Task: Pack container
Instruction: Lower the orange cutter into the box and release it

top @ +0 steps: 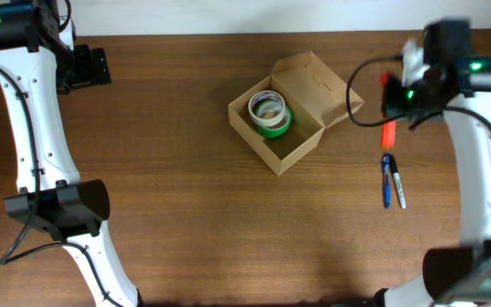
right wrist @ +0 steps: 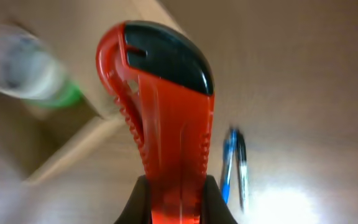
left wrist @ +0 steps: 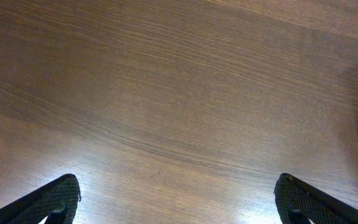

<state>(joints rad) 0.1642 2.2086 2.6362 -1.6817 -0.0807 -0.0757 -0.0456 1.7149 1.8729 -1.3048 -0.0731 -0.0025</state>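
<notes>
Holding a red box cutter (right wrist: 166,124) in the right gripper (right wrist: 174,200), pinched tight around the middle with both ends poking out. Hanging just right of the container (top: 278,147), clear of the table as far as can be judged.

Found that container open mid-table, flap lid (top: 314,78) thrown back on its far-right side, with a green-rimmed tape roll (top: 268,112) tucked into the end away from the robot. Looks like bare floor left at the near end.

Also spotted two pens (top: 391,183) lying right of the container, below the cutter, not packed yet. Seeing the left gripper (left wrist: 178,200) well left of the container, spread wide, gripping nothing.

To do this bit right: swing the cutter in over the container's low right wall, not over the flap. Turn it to line up with the free strip beside the tape, get it low inside, then let go. No dropping from height, since a light box like that probably skids. Can't tell whether the blade is retracted, so go gently.
</notes>
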